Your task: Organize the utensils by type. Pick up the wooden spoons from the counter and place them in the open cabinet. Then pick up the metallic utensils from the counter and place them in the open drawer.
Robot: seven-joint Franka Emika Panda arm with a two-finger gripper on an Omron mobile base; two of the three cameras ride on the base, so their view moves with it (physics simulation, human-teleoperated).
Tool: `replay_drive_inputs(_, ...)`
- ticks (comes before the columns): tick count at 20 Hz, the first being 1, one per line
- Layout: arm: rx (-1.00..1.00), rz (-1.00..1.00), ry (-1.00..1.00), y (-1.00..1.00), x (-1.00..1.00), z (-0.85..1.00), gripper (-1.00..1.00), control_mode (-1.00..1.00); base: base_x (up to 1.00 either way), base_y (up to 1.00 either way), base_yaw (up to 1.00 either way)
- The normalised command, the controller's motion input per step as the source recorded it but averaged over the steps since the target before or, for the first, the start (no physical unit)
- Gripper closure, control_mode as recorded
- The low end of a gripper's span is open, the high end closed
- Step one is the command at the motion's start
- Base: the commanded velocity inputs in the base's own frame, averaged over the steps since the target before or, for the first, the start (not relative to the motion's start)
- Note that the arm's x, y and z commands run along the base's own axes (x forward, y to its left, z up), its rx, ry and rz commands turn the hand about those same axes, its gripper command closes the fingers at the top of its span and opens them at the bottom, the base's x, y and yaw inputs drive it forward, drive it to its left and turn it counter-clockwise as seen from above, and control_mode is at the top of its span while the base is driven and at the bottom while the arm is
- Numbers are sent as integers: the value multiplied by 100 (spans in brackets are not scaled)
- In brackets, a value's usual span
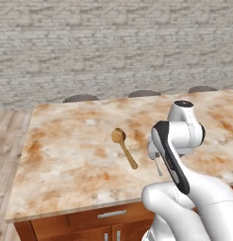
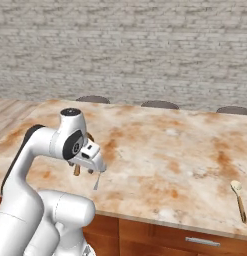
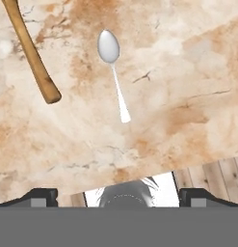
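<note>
Hand view looked straight down on the marbled beige and orange surface (image 3: 188,72), where a small silver teaspoon (image 3: 112,67) lay flat, its bowl toward the top of that view and its thin handle running down toward the pincer (image 3: 118,195). Just beside it, to its left in that view and not touching it, lay the handle of a wooden spoon (image 3: 31,53), slanting in from the top corner. The pincer's two dark fingertips (image 3: 38,197) stood wide apart at the bottom edge, fully spread, with nothing between them; they hung above the surface near its front edge, where wooden floor planks (image 3: 212,176) showed beyond.

Left base view showed the same wooden spoon (image 1: 124,147) lying diagonally near the middle of the surface (image 1: 66,155), bowl farther from the robot, with the white arm (image 1: 177,141) bent over just to its right. A drawer front (image 1: 112,214) with a short silver handle sat shut below the surface edge.

Right base view showed a second wooden spoon (image 2: 239,199) lying well apart, near the front right edge of the surface (image 2: 170,150). The teaspoon's handle (image 2: 97,183) peeked out under the arm's hand. A grey brick wall (image 2: 123,50) stood behind.
</note>
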Motion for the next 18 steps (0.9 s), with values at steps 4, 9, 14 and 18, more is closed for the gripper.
replay_drive_inputs(4,0,0,-2,-2,30,-28,-100,-100,0,0,0)
replay_drive_inputs(9,0,0,0,-3,38,-24,-100,-100,0,0,0)
replay_drive_inputs(14,0,0,0,-4,34,-35,-100,-100,0,0,0)
replay_drive_inputs(18,-2,1,1,-11,9,-24,-100,-100,0,0,0)
